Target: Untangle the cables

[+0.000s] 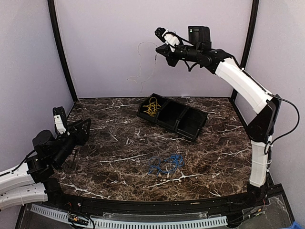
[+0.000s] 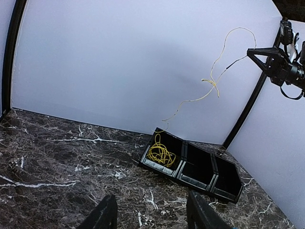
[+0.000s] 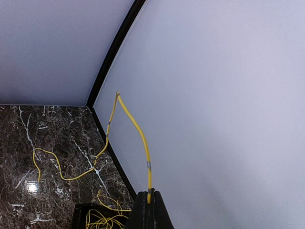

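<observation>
At the lower left of the overhead view, my left gripper is held level well above the dark brown, white-veined marble table, jaws partly spread with nothing between them. At lower centre, the thin blue cable lies in a loose coil on the bare marble. Above it, mid-frame, a black plastic three-compartment tray holds a thin yellow cable in its leftmost compartment. Another yellow cable dangles from my right gripper, upper right of centre, which is pinched fully closed on it.
</observation>
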You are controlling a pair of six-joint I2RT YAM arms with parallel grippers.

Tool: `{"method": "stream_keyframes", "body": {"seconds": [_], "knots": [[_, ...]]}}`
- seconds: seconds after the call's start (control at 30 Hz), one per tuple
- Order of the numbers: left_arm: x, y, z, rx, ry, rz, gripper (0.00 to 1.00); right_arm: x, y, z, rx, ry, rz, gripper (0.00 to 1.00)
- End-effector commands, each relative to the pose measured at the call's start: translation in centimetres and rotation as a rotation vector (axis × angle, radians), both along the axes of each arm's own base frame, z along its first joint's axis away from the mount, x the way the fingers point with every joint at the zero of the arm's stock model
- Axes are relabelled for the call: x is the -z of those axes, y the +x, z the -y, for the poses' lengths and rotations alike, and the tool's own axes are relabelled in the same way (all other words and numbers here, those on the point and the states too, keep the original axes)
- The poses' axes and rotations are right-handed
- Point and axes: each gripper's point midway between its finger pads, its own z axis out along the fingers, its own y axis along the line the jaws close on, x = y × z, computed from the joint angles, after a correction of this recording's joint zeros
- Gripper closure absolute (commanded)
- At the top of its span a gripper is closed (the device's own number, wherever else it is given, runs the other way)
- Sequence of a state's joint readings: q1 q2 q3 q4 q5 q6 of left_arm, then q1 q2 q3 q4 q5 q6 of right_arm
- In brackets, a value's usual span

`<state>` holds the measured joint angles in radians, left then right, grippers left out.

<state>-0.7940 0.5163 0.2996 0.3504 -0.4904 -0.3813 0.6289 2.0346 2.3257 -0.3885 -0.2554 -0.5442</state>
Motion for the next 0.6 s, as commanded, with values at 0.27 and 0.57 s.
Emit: {"method": "stream_keyframes", "body": {"seconds": [0.27,0.57], "knots": [[-1.7,-0.1,0.4,0.028,-0.041,0.035,0.48,-0.4,0.7,3.9,0.098,-0.014,0.033,1.0],[-0.8,-0.5,0.1,0.034,-0.055,0.011,0.48,6.7,2.7,5.1,0.131,-0.068,-0.096,1.0]]}}
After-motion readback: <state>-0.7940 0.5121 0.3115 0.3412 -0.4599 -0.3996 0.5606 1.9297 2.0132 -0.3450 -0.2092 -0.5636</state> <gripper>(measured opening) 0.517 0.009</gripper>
